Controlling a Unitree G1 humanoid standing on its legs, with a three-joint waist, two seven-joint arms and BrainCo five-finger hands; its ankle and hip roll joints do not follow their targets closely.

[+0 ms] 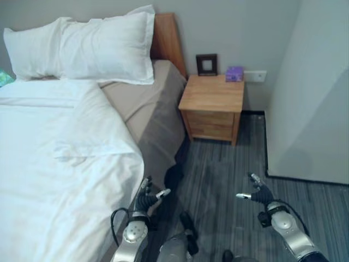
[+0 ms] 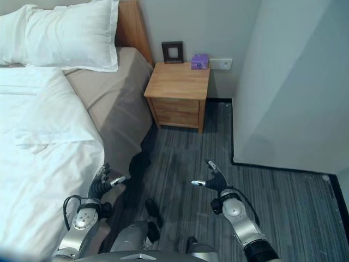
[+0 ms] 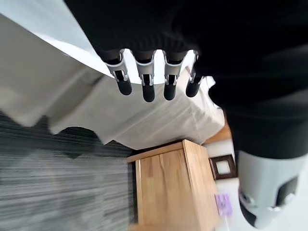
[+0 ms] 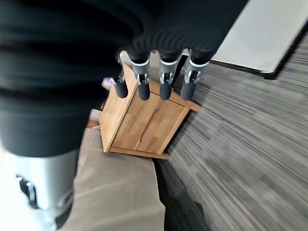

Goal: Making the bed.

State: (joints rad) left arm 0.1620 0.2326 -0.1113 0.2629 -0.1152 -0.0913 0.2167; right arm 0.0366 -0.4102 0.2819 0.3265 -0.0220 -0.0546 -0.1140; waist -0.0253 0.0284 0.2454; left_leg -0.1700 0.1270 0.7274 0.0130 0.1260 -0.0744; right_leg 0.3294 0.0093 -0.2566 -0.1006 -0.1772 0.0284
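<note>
**Standing at the bedside, hands free, duvet not yet pulled up**

The robot faces the nightstand, the bed [image 1: 158,109] on its left, with both hands low over the grey carpet [image 1: 229,174] and holding nothing. The left hand [image 1: 146,201] hovers just beside the hanging edge of the white duvet [image 1: 60,164]; its wrist view shows the fingers [image 3: 147,89] straight and relaxed, with no cloth between them. The right hand [image 2: 214,182] is well apart from the bed, out over the floor, and its fingers [image 4: 143,86] are likewise extended and released.

The duvet covers the near part of the mattress but stops short of the two white pillows [image 1: 87,49] at the wooden headboard [image 1: 166,38] — a wide strip of taupe sheet [image 1: 142,103] lies bare along the side nearest the wooden nightstand [image 1: 212,106]. The duvet's upper corner is folded back and rumpled.

This looks like the approach step, before any grasp. The next move probably calls for the left hand to reach to the duvet's edge and close on the cloth, and for the right hand to come across to the bed — then drawing the cover towards the pillows and over the exposed sheet.
</note>
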